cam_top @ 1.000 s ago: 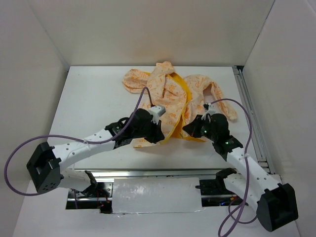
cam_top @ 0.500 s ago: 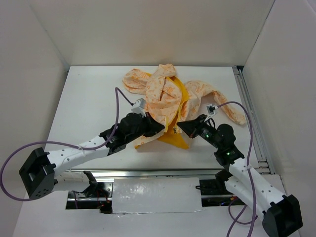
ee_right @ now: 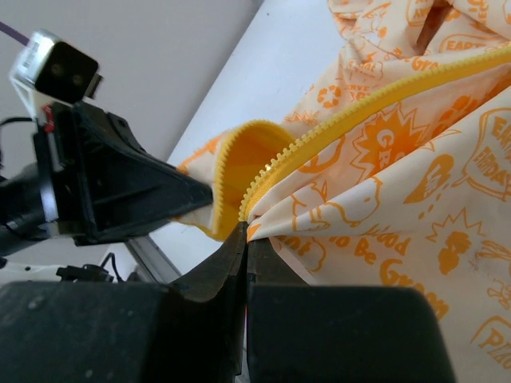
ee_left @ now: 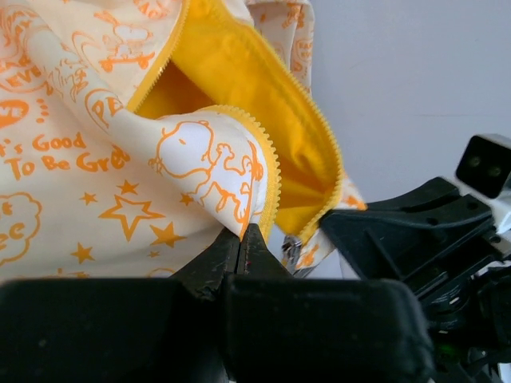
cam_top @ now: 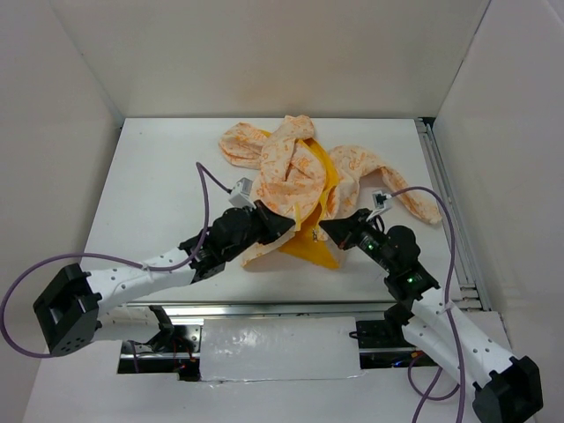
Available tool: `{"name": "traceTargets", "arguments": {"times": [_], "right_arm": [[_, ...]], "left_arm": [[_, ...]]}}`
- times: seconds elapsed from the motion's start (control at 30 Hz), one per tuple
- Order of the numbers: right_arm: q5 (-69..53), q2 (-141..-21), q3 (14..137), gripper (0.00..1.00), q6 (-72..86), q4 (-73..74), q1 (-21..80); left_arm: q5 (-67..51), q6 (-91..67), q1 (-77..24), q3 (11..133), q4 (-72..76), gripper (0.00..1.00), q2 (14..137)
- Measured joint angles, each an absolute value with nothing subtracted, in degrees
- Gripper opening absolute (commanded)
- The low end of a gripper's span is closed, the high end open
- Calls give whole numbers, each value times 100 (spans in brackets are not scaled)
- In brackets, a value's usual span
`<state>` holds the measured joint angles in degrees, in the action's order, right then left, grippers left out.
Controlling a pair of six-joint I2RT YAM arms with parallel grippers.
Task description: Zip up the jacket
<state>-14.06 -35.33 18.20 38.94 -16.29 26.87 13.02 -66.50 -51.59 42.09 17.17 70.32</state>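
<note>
You have the jacket [cam_top: 300,176] crumpled and unzipped at the middle of the table [cam_top: 159,176], yellow lining showing; the left gripper [cam_top: 280,225] is clenched on its left zipper edge; the right gripper [cam_top: 330,229] pinches the right edge (tips near each other); the near hem shows between and in front of both.

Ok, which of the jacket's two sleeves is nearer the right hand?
The sleeve stretched out to the right, just beyond the right hand; the other sleeve is bunched at the far left of the jacket.
</note>
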Motion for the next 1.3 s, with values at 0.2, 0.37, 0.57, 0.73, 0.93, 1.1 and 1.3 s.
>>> {"name": "traceTargets", "arguments": {"times": [0.2,0.37,0.57,0.73,0.93,1.1,1.3], "right_arm": [[-1391,-3404,1758,0,3920,-1632,2714],[-1393,-3347,1538,0,3983,-1612,2724],[-1417,-3332,1538,0,3979,-1627,2724],[-1457,-3332,1538,0,3951,-1632,2727],[-1479,-3301,1538,0,3935,-1678,2746],[-1437,-3194,1538,0,3957,-1712,2751],[-1380,-3170,1538,0,4029,-1785,2751]], "left_arm": [[1308,-7091,-5415,3793,1933,0,7052],[1616,-7505,-5682,3774,1977,0,7122],[2008,-7544,-5800,3981,2018,0,7190],[2248,-7570,-5802,4259,2016,0,7341],[2504,-7717,-5806,4397,1881,0,7428],[2587,-7830,-5817,4480,1793,0,7470],[2672,-7846,-5907,4539,1708,0,7533]]}}
